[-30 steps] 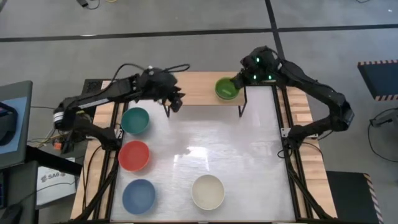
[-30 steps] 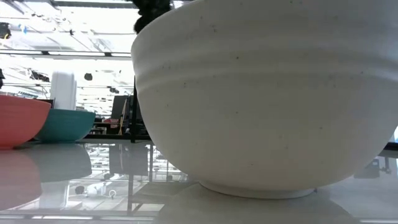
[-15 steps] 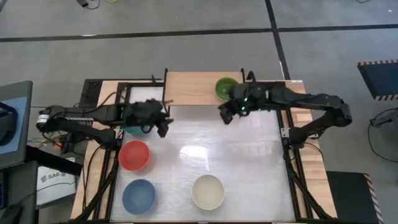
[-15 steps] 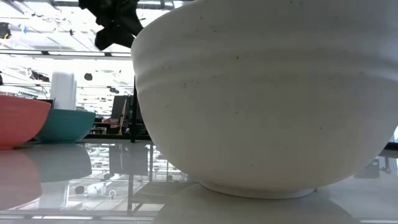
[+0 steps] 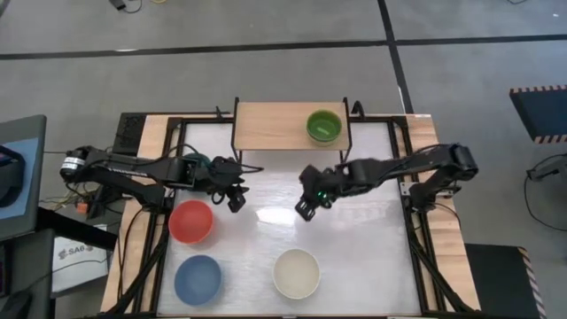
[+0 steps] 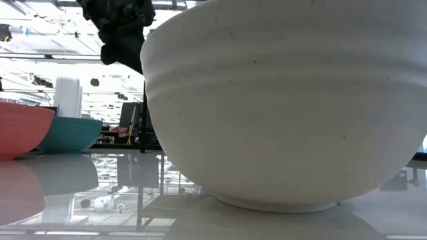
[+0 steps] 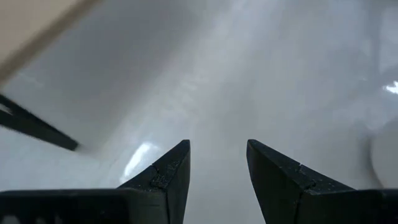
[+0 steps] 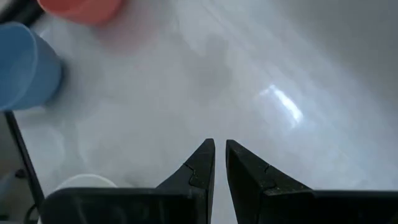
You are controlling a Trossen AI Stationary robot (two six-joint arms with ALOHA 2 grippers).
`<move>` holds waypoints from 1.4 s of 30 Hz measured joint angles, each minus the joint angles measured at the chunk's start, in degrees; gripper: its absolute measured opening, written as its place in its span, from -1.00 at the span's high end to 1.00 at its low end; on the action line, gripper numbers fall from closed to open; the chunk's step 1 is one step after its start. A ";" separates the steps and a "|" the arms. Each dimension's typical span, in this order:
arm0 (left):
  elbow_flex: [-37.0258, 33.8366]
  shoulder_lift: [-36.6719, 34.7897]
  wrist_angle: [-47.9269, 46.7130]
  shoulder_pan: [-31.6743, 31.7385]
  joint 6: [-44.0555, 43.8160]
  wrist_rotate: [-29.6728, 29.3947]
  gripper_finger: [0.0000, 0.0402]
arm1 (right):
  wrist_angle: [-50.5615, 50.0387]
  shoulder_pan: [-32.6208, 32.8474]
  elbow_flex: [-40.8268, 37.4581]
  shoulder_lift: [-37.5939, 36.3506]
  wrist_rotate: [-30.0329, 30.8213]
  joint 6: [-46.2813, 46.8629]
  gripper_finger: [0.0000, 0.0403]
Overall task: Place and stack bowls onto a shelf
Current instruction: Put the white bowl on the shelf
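The shelf [image 5: 275,124] stands at the table's far edge, and a green bowl [image 5: 323,126] sits on its right end. On the table rest a teal bowl [image 5: 198,160], mostly hidden under my left arm, a red bowl [image 5: 190,221], a blue bowl [image 5: 197,279] and a cream bowl [image 5: 295,273]. My left gripper [image 5: 236,198] hovers open just right of the teal and red bowls. My right gripper [image 5: 306,209] hangs over the table's middle, its fingers almost together and empty. Yellow, cyan and pink bowls are out of view.
In the low view the cream bowl [image 6: 280,107] fills most of the picture, with the red bowl [image 6: 20,130] and teal bowl [image 6: 70,133] to its left. Bare white table lies between the grippers and the shelf. A black frame runs along both table sides.
My right gripper has left the green bowl on the shelf and swung toward the near edge and left, to the table's middle. My left gripper has moved from the shelf's left end toward the near edge, past the teal bowl. The green bowl stays on the shelf.
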 joint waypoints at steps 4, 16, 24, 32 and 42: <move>0.00 0.51 0.02 -0.50 2.19 0.27 0.29 | 0.15 2.37 0.00 3.53 -0.21 3.00 0.67; 0.02 0.51 3.68 0.39 16.02 6.76 0.29 | 0.25 6.92 0.02 11.92 -9.21 1.79 0.27; 0.09 1.37 10.05 1.57 21.46 7.72 0.29 | 1.43 10.88 0.02 12.91 -9.21 -1.10 -0.11; 0.01 3.81 15.96 3.95 24.21 10.05 0.29 | 4.53 12.31 0.02 12.91 -9.10 -1.92 0.00; 0.11 5.89 19.12 4.51 27.59 13.87 0.29 | 6.65 14.71 0.00 12.91 -9.00 1.51 0.08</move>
